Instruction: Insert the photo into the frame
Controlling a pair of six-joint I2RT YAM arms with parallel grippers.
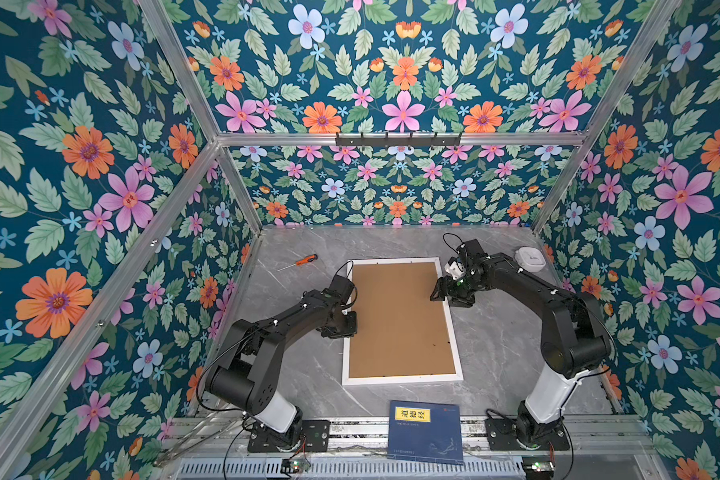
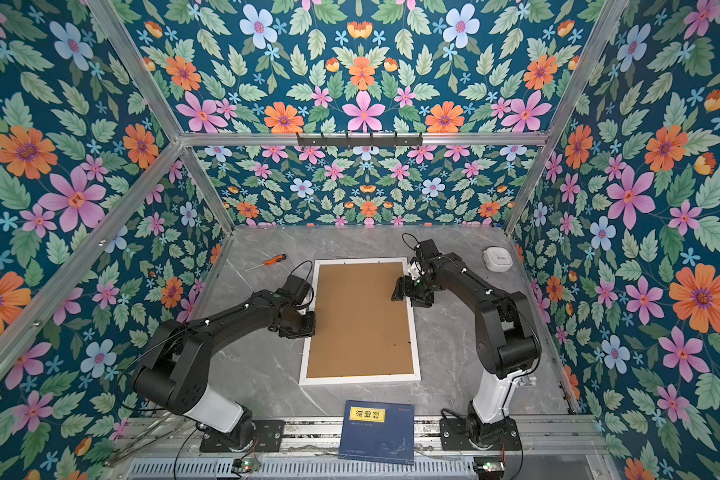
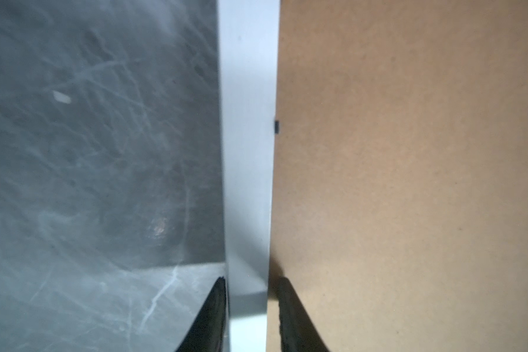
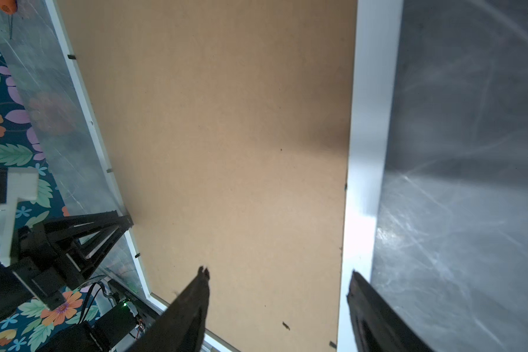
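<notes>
A grey marble-look tabletop (image 1: 499,353) sits inside a booth of dark floral wallpaper (image 1: 80,174) braced by aluminium rails (image 1: 267,139). A black hook rack (image 1: 398,140) hangs on the back rail.

The frame (image 1: 402,379) lies flat, back up, mid-table. A brown backing board (image 1: 400,316) fills its opening, so the photo cannot be seen.

In both top views the wrists hide the fingertips; the wrist views show them. The left gripper (image 3: 250,280) straddles the frame's left rail with narrow jaws, one finger over the table and one over the board. Whether they pinch the rail I cannot tell. A small black tab (image 3: 276,126) sits at the rail's inner edge. The right gripper (image 4: 279,277) has its jaws wide and empty, one finger over the board and the other over the right rail.

An orange-handled screwdriver (image 1: 304,261) lies off the frame's far left corner. Only the top views show the white case (image 1: 530,258) at far right and the dark blue book (image 1: 426,432) at the near edge.
</notes>
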